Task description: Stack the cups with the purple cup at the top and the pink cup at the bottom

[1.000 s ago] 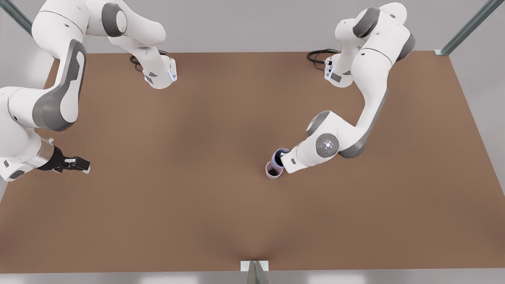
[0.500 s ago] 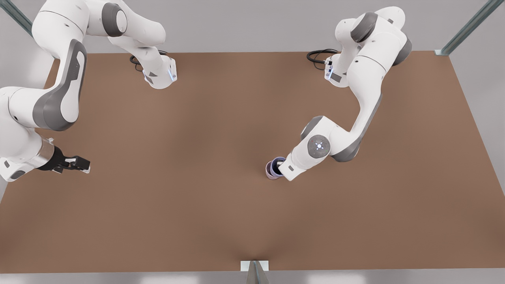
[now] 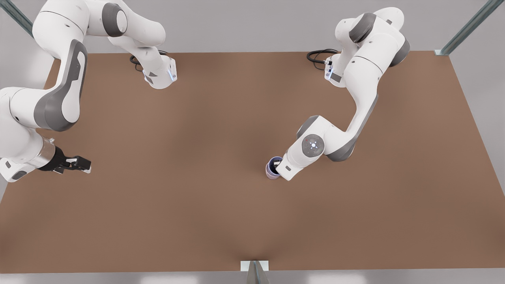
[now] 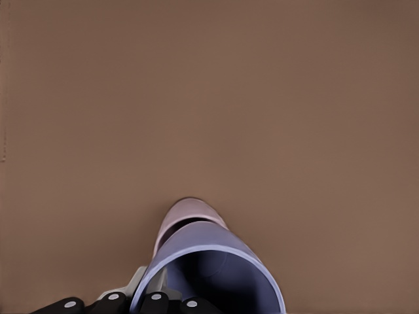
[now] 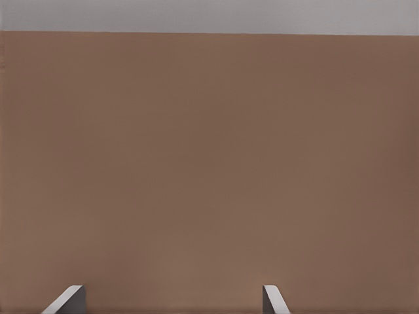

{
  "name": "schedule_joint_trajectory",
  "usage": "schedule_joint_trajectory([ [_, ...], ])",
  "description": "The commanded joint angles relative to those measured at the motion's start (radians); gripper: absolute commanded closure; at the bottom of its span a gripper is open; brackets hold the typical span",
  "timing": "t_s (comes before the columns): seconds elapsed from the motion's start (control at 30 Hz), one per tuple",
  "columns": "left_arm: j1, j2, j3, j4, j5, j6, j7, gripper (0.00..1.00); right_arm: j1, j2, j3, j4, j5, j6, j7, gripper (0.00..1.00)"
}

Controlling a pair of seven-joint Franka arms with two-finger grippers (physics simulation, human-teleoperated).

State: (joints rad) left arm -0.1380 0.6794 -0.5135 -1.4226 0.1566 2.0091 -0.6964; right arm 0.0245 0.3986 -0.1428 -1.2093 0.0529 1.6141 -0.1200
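Near the middle of the brown bench [image 3: 221, 118], toward the front view's right, the purple cup [image 3: 273, 165] sat directly over the pink cup [image 3: 269, 173], whose rim showed as a thin crescent beneath it. From the left wrist view the purple cup [image 4: 209, 271] was partly nested into the pink cup [image 4: 184, 219], though how deep it had seated could not be told. Both looked like small, light, rigid shells with smooth tapered walls — likely slippery, easy to tip, and best taken at the rim with one finger inside and one outside. The left hand [image 3: 279, 167] appeared to have just that hold: its fingers [image 4: 152, 302] were closed on the near rim of the purple cup. Its arm reached down from the base at the far right of the front view, elbow bent, wrist pitched steeply toward the stack. A gentle, straight release would probably suit, since a sideways tug could drag both cups over.

The right hand [image 3: 77, 163] waited well apart at the front view's left edge, held level above the bench and pointing inward. Its fingers [image 5: 65, 299] stood wide apart and held nothing — bare bench lay ahead of them.
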Motion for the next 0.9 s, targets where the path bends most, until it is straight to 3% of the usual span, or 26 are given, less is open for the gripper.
schedule_joint_trajectory([
  [0.0, 0.0, -0.001, 0.0, -0.001, -0.002, -0.013, -0.089, 0.79, 0.0, -0.001, -0.001, 0.001, 0.001, 0.0, -0.007, 0.0],
  [0.33, 0.0, 0.026, 0.0, 0.001, 0.0, -0.01, -0.086, 0.79, 0.0, -0.003, -0.001, 0.001, 0.001, 0.0, -0.007, 0.0],
  [0.37, 0.0, 0.028, 0.0, 0.001, 0.011, -0.01, -0.086, 0.68, 0.0, -0.001, -0.001, 0.001, 0.001, 0.0, -0.007, 0.0],
  [0.4, 0.0, 0.029, 0.0, 0.001, 0.017, -0.01, -0.084, 0.65, 0.0, -0.001, 0.0, 0.001, 0.001, 0.0, -0.007, 0.0],
  [0.7, 0.0, 0.029, 0.0, 0.002, 0.02, -0.01, -0.084, 0.63, 0.0, -0.001, -0.001, 0.001, 0.001, 0.0, -0.007, 0.0],
  [0.73, 0.0, 0.029, 0.0, 0.002, 0.02, -0.012, -0.083, 0.56, 0.0, -0.001, -0.001, 0.002, 0.001, 0.0, -0.007, 0.0],
  [0.77, 0.0, 0.028, 0.0, 0.002, 0.02, -0.013, -0.083, 0.4, 0.0, -0.001, -0.001, 0.001, 0.001, 0.0, -0.007, 0.0],
  [0.8, 0.0, 0.028, 0.0, 0.002, 0.021, -0.013, -0.084, 0.13, 0.0, -0.003, -0.001, 0.001, 0.001, 0.0, -0.007, 0.0],
  [0.83, 0.0, 0.026, 0.0, 0.002, 0.021, -0.013, -0.084, 0.0, 0.0, -0.001, -0.001, 0.001, 0.001, 0.0, -0.007, 0.0],
  [0.87, 0.0, 0.026, 0.0, 0.002, 0.029, -0.012, -0.086, 0.0, 0.0, -0.001, -0.001, 0.001, 0.001, 0.0, -0.007, 0.0],
])
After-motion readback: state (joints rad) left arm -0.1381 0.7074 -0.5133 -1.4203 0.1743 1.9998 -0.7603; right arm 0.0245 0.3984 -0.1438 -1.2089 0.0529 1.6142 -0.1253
